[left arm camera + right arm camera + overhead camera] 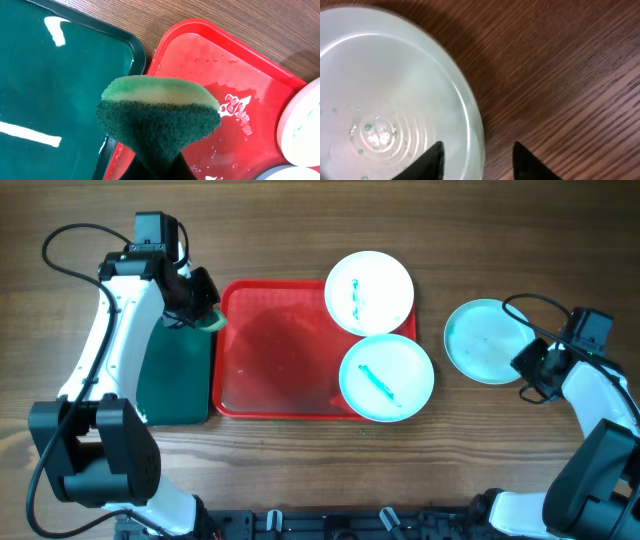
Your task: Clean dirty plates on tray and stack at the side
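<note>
Done: one wiped plate (486, 340) on desk (300, 480) beside tray (270, 350); to do: two streaked plates (370, 290) on tray; sponge (157, 115) pinched in left hand (205, 308); right hand (477, 150) spread astride wiped rim.

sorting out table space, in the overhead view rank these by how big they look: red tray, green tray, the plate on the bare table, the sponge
1. red tray
2. dark green tray, partly hidden, so its full size is unsure, but it still looks larger than the plate
3. plate on the table
4. sponge, clearly smallest
</note>
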`<state>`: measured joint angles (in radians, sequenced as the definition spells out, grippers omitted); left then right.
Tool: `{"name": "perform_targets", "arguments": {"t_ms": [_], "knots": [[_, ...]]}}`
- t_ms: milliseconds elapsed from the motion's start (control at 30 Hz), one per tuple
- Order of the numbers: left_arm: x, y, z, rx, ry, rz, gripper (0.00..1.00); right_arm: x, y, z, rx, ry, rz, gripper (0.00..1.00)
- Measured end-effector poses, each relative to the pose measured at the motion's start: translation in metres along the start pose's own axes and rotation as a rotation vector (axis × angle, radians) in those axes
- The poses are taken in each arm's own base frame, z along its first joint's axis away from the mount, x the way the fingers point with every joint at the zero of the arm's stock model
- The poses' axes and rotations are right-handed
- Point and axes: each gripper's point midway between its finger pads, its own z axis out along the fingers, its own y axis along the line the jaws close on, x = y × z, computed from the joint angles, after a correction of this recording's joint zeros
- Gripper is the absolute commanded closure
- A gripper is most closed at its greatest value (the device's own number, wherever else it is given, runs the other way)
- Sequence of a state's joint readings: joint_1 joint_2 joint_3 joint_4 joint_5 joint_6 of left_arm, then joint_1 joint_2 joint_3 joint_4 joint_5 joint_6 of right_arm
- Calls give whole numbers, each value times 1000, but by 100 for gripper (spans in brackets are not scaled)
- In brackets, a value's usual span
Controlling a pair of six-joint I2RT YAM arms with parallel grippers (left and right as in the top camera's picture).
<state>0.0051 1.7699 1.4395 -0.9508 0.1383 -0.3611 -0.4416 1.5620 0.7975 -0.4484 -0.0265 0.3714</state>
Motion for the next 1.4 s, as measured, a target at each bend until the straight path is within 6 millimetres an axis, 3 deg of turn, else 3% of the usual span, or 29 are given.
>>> {"name": "perform_targets", "arguments": {"t_ms": [67,133,200,300,367,433,567,733,933,1067,1133,1400], "knots": [[0,0,0,0,0,0,96,11,2,-5,-11,69,-9,51],[0,0,0,0,0,0,96,9,12,-17,-45,103,-27,49],[0,0,0,0,0,0,96,-3,28,-41,-106,101,-57,38],[0,0,0,0,0,0,96,-18,63,-82,-244,45,-150,36],[1,-2,0,1,2,7,96,-6,89,-106,-332,50,-241,37],[3,-5,1,3,4,15,96,18,105,-112,-373,111,-320,39],[7,-12,2,7,9,34,96,63,127,-106,-403,206,-460,41],[7,-13,2,8,9,37,96,105,130,-84,-340,243,-593,46],[7,-13,2,8,9,37,96,118,134,-47,-295,252,-644,56],[7,-13,2,8,9,37,96,128,141,-25,-287,284,-681,87],[7,-13,2,8,9,37,96,133,141,-17,-280,302,-692,96],[7,-13,2,8,9,37,96,139,135,-24,-268,338,-686,96]]}}
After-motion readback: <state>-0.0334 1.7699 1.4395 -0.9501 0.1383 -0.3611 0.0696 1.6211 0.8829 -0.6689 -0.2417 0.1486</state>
